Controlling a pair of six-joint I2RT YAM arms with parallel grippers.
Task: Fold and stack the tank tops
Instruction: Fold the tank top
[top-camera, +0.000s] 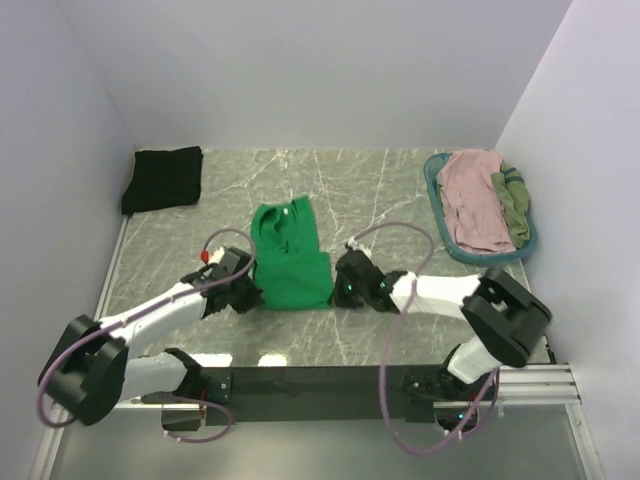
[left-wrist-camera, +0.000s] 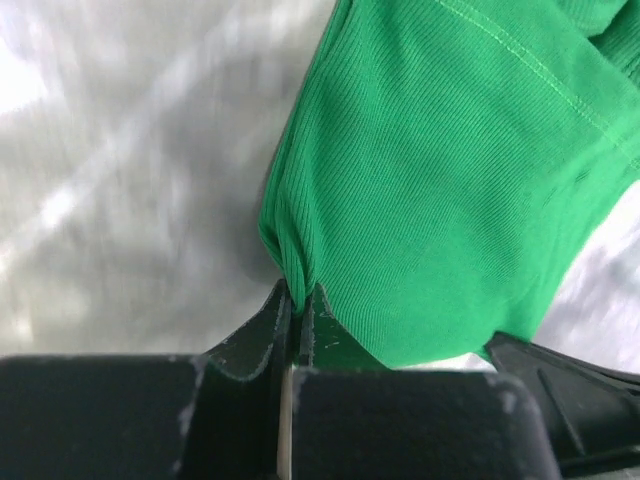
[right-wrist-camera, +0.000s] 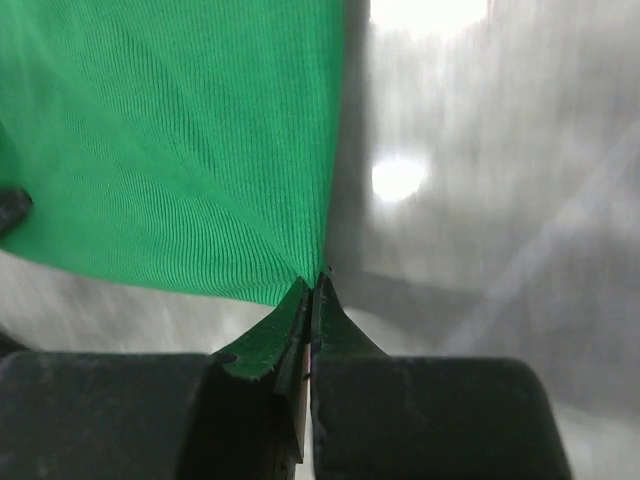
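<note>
The bright green tank top (top-camera: 289, 255) lies in the middle of the table, its near hem held up at both corners. My left gripper (top-camera: 250, 293) is shut on the near left corner; the left wrist view shows the green cloth (left-wrist-camera: 450, 180) pinched between the closed jaws (left-wrist-camera: 300, 292). My right gripper (top-camera: 338, 288) is shut on the near right corner; the right wrist view shows the green cloth (right-wrist-camera: 180, 150) caught at the fingertips (right-wrist-camera: 315, 285). A folded black tank top (top-camera: 162, 178) lies at the far left. Dusty pink (top-camera: 472, 198) and olive (top-camera: 512, 200) tops lie in the basket.
The teal oval basket (top-camera: 436, 205) stands at the far right by the wall. The table (top-camera: 370, 190) is grey marble, walled on three sides. The black base rail (top-camera: 320, 380) runs along the near edge.
</note>
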